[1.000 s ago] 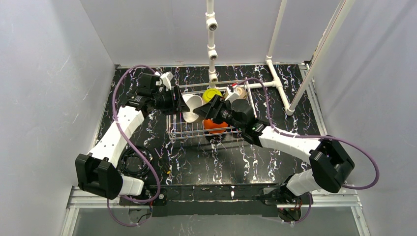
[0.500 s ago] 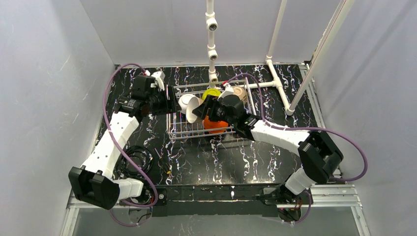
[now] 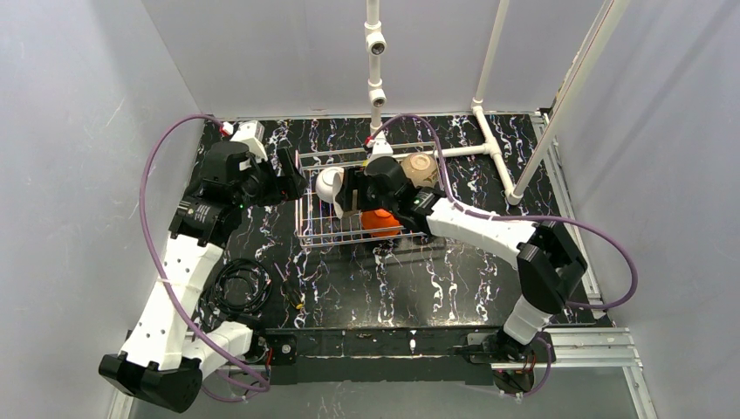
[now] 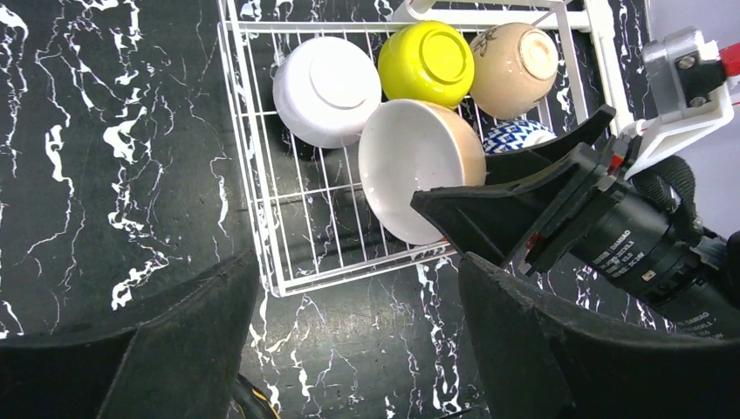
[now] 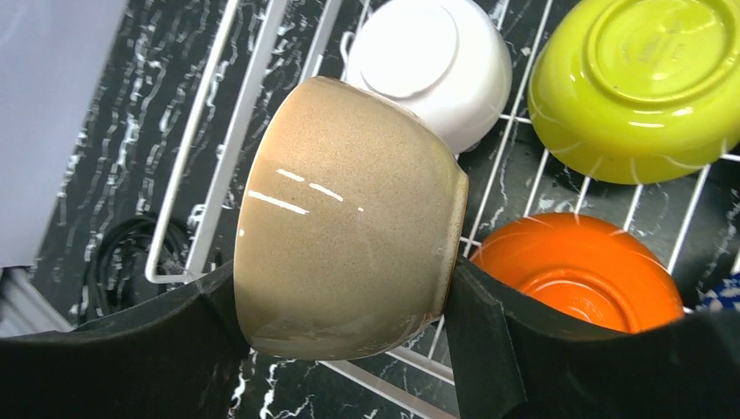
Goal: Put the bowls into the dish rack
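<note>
The white-wire dish rack [image 3: 323,229] holds an upside-down white bowl [image 4: 325,87], a yellow-green bowl [image 4: 436,63], a tan bowl [image 4: 515,57], an orange bowl [image 5: 585,271] and a blue-and-white bowl [image 4: 515,135]. My right gripper [image 5: 340,284] is shut on the beige-brown bowl [image 5: 349,218]. It holds the bowl tilted on its side over the rack's left front part, next to the white bowl [image 5: 428,61]. Its pale inside shows in the left wrist view [image 4: 419,170]. My left gripper [image 4: 358,349] is open and empty, above the table just left of the rack [image 4: 256,175].
A white pipe frame [image 3: 489,144] stands behind and to the right of the rack. A coil of black cable [image 3: 236,284] lies on the black marbled table at the front left. Grey walls close in the sides and back.
My left gripper has let go of the beige-brown bowl and pulled back to the left, out of the rack. My right gripper has kept the bowl and lowered it.
</note>
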